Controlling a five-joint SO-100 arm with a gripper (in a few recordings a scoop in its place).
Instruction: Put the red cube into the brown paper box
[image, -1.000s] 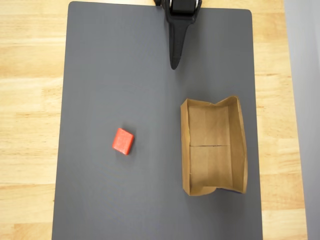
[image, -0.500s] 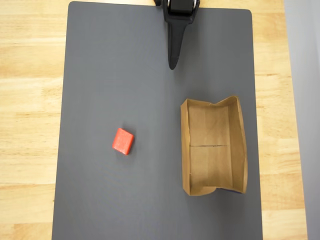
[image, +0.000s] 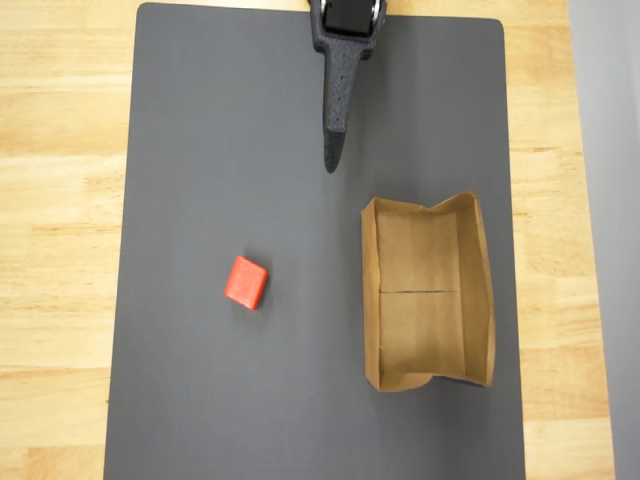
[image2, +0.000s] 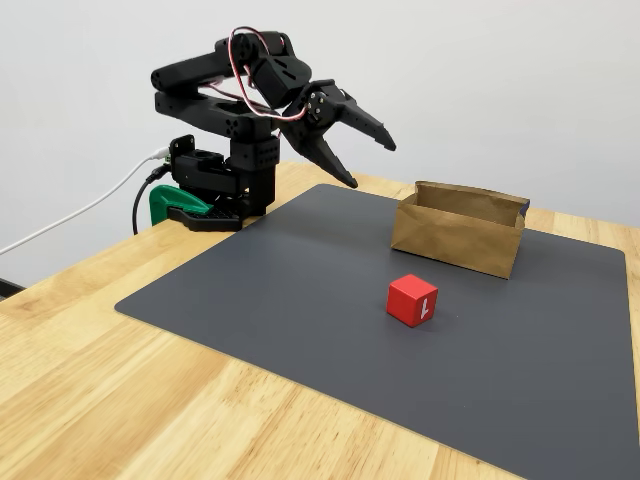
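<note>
On the dark grey mat (image: 200, 120) that covers the wooden table (image: 60, 200), the red cube (image: 246, 282) sits left of centre in the overhead view, at about nine o'clock from the mat's middle, resting flat with nothing touching it; the fixed view shows a white mark on its side (image2: 412, 299). The black gripper (image2: 370, 163) hangs above the mat at twelve o'clock, fingers spread apart and holding nothing, well away from the cube. The brown paper box (image: 372, 300) lies open-topped at roughly three o'clock, its floor bare.
</note>
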